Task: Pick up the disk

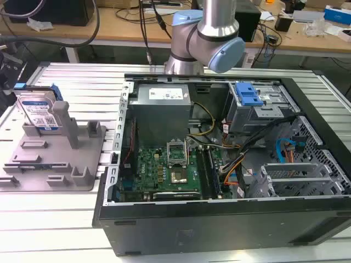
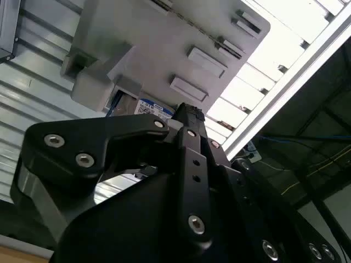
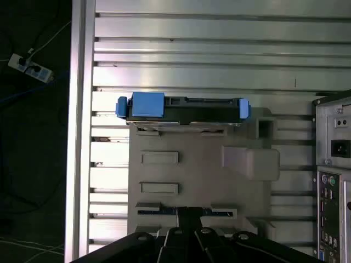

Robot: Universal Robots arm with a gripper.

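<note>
The disk stands upright on edge in a slot of the grey holder plate, at the exterior view's left. It is silver with a white-and-blue label and blue side rails. Seen edge-on in the first wrist view, the disk sits along the far side of the plate. My gripper hangs above the plate's opposite side, apart from the disk, its black fingers drawn together with nothing between them. In the second wrist view the gripper tip lies just in front of the disk's label.
An open computer case with its motherboard, cables and a blue drive-bay latch lies on the slotted aluminium table, to the right of the holder. The case's rear panel borders the plate. The table's edge runs to the left of the plate in the first wrist view.
</note>
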